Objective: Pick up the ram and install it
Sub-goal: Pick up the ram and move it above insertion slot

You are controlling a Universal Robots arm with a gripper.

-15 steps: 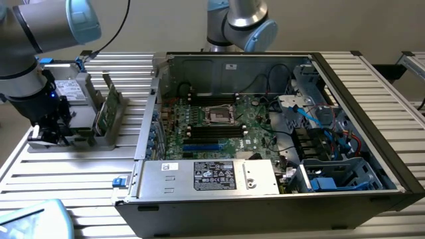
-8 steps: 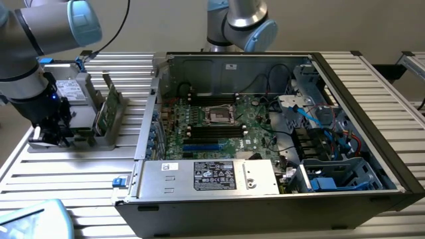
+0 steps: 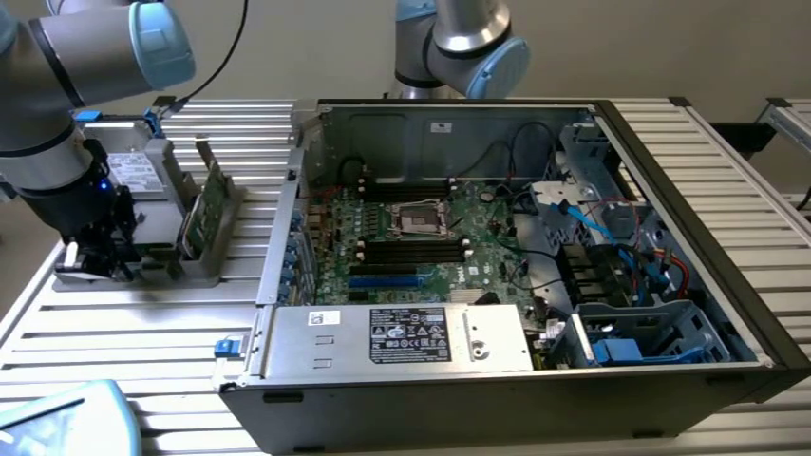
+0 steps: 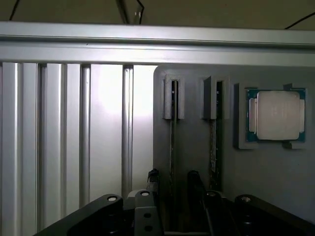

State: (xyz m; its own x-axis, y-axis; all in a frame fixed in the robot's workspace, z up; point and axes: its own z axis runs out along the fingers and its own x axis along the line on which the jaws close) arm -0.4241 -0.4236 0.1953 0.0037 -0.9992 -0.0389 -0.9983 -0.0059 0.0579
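Gripper [image 4: 173, 175]: I read it as part open, holding nothing. Its two fingers [image 4: 152, 181] stand one on either side of the ram [image 4: 173, 142], with a gap on each side and no contact.

Ram: one stick, standing on its edge in a slot of the grey holder [image 4: 192, 147]. It sits in the slot farther from the processor chip [image 4: 275, 116].

Holder contents, counted:
- Two slots, each with one thin board seen edge-on. The second board [image 4: 214, 142] is in the slot beside the chip.
- One square silver processor chip, lying flat in its own recess.

In the exterior view, the gripper [image 3: 95, 255] is low over the holder's end on the exterior view's left. One taller green card [image 3: 203, 214] stands upright just beside it.

One open computer case [image 3: 709, 161] lies on the slatted table [image 3: 140, 332], on the exterior view's right. It contains one motherboard [image 3: 431, 237] and one labelled power supply [image 3: 405, 337].
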